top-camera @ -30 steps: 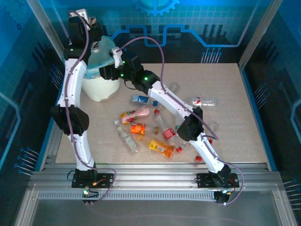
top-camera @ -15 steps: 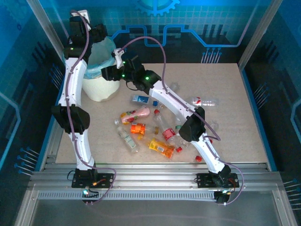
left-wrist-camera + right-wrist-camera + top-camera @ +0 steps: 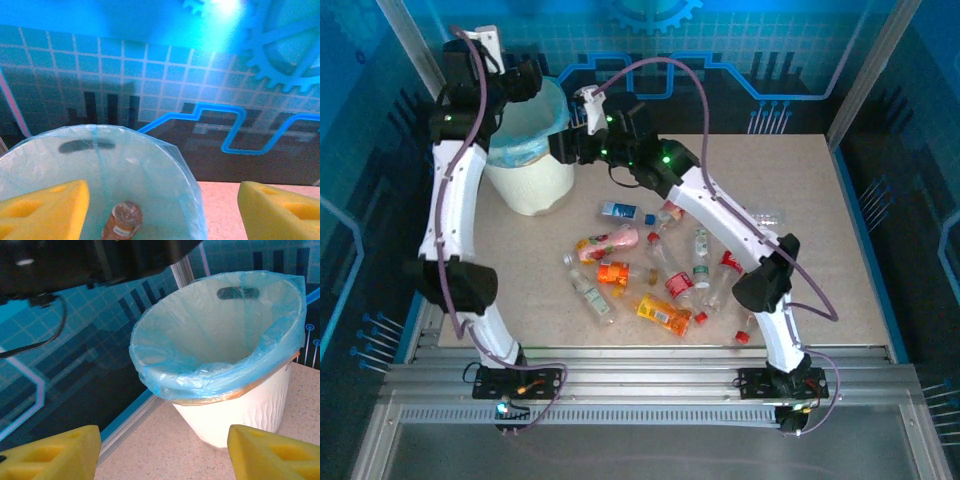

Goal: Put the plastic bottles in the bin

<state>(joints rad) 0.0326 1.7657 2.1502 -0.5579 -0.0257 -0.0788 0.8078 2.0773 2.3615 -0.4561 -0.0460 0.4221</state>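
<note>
Bottle (image 3: 123,220) now lies in the bin (image 3: 165,150) just below my left tool (image 3: 162,210), which has let go, while my right tool (image 3: 162,450) hangs released facing it, leaving many bottles (image 3: 663,313) on the desk (image 3: 820,200).

Top view: left arm (image 3: 455,190) covers the bin's (image 3: 542,185) left rim. Right arm (image 3: 720,215) hides part of a clear bottle (image 3: 767,216) far right. Labels too small to read.

Left wrist: bottle (image 3: 123,220) in bin and left tool (image 3: 162,212) pads (image 3: 45,207) cut off at bottom edge.

Right wrist: right tool (image 3: 162,452) pads (image 3: 55,452) cut off at bottom, bin floor hidden behind rim.
</note>
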